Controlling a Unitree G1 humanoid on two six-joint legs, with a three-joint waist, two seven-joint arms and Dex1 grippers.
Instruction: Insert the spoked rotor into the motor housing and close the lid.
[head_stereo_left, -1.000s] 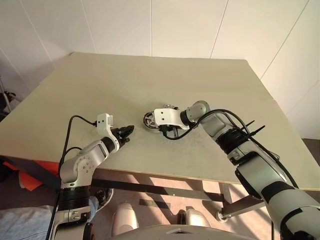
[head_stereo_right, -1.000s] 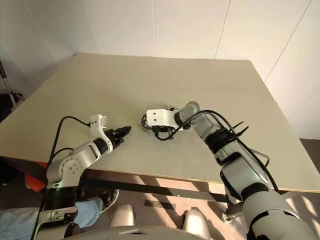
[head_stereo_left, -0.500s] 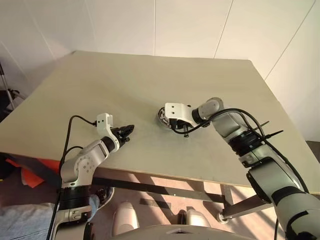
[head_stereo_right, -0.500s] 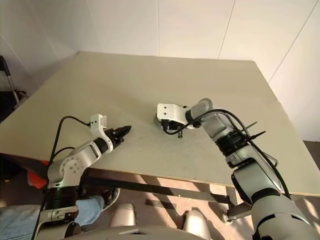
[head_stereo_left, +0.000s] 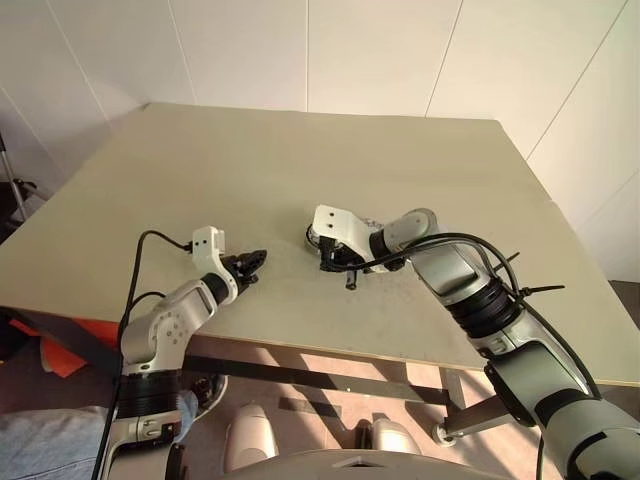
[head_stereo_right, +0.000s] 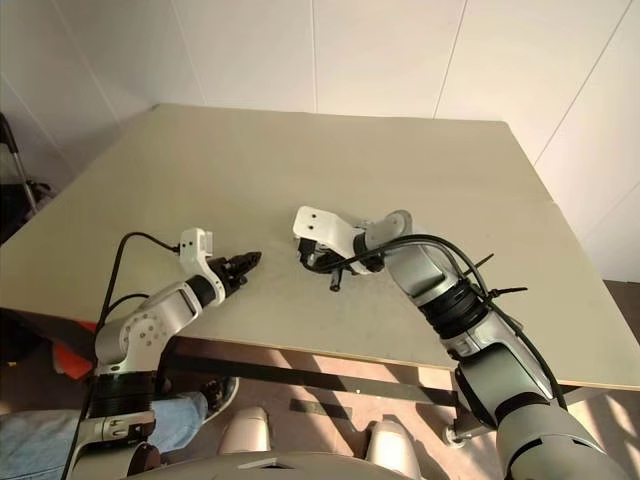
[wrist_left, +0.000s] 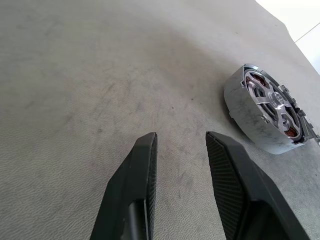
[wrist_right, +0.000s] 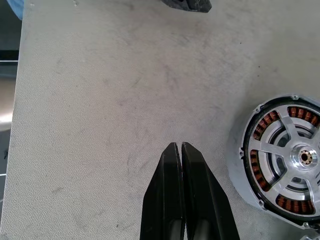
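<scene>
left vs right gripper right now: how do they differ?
Jaws: the left gripper stands open with a clear gap; the right gripper is shut, fingers pressed together.
Place: the right gripper hangs right beside the motor housing; the left gripper sits farther off from it.
Shared: both hold nothing, and both are over the table.

A beige table (head_stereo_left: 300, 160) with a speckled top is standing against white panelled walls (head_stereo_left: 380, 50). Sunlight is falling in bright patches across the floor (head_stereo_left: 330, 385) beneath the table's near edge.
</scene>
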